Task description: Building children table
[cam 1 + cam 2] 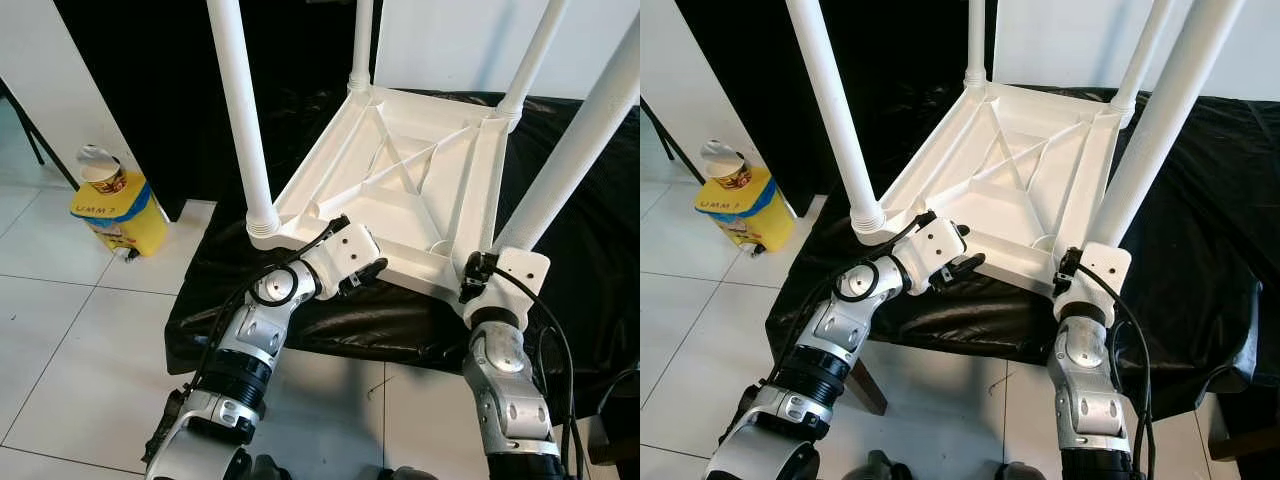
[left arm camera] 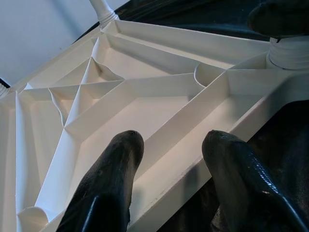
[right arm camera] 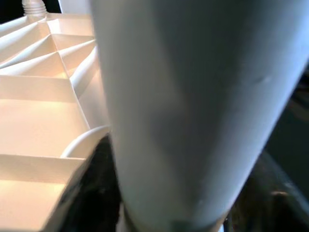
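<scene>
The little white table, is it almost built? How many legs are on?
Nearly. The tabletop lies upside down on a black cloth, and four white legs stand up from its corners. The right gripper is around the near right leg at its base. The left gripper straddles the tabletop's near edge, fingers open. How tight that leg sits can't be seen. Left: flip it upright.
</scene>
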Controlling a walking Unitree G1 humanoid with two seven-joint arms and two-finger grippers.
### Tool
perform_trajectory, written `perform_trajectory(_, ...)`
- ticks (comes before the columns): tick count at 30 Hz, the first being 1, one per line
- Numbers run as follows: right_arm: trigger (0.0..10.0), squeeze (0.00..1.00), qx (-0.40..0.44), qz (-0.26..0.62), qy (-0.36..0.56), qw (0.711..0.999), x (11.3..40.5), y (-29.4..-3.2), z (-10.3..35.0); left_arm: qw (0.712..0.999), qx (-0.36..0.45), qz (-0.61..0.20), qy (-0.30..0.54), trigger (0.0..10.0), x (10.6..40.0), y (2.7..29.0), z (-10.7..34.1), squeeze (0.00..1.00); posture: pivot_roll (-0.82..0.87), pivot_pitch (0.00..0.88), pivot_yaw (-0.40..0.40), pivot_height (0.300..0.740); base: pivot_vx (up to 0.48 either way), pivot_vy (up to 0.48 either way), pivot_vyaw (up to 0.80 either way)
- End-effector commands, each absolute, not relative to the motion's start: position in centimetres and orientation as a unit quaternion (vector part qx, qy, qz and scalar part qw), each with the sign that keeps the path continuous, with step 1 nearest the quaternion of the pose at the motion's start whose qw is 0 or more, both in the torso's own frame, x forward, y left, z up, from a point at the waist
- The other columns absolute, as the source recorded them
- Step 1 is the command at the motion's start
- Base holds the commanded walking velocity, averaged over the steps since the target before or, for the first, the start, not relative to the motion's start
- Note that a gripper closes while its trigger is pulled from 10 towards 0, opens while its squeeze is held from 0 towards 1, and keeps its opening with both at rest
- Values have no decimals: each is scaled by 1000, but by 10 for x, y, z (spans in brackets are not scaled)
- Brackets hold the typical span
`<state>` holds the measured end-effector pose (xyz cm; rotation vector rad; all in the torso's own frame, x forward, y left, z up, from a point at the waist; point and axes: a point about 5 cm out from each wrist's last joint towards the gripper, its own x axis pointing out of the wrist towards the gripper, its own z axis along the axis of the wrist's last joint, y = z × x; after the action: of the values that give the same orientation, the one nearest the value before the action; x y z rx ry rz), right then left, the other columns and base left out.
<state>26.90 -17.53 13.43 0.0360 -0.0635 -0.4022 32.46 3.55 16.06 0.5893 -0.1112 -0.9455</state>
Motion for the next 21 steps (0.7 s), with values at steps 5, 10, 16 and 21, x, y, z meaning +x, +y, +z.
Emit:
perform_trajectory(5, 10000, 1000, 35, -169, -66, 983, 266, -178, 140, 896, 275, -336, -91, 10000, 332, 40, 170, 0, -71, 7, -8, 740, 0, 0, 0)
perform_trajectory(10, 10000, 937, 23, -124, -79, 989, 262, -188, 144, 895, 275, -339, -90, 10000, 331, 40, 169, 0, -79, 13, -6, 740, 0, 0, 0)
perform_trajectory(16, 10000, 0, 15, -23, -87, 996, 263, -198, 149, 894, 275, -343, -89, 10000, 330, 40, 168, 0, -86, 20, 0, 740, 0, 0, 0)
perform_trajectory(21, 10000, 0, 1, 50, -92, 995, 265, -208, 154, 893, 275, -345, -89, 10000, 330, 39, 168, 0, -84, 24, 2, 740, 0, 0, 0)
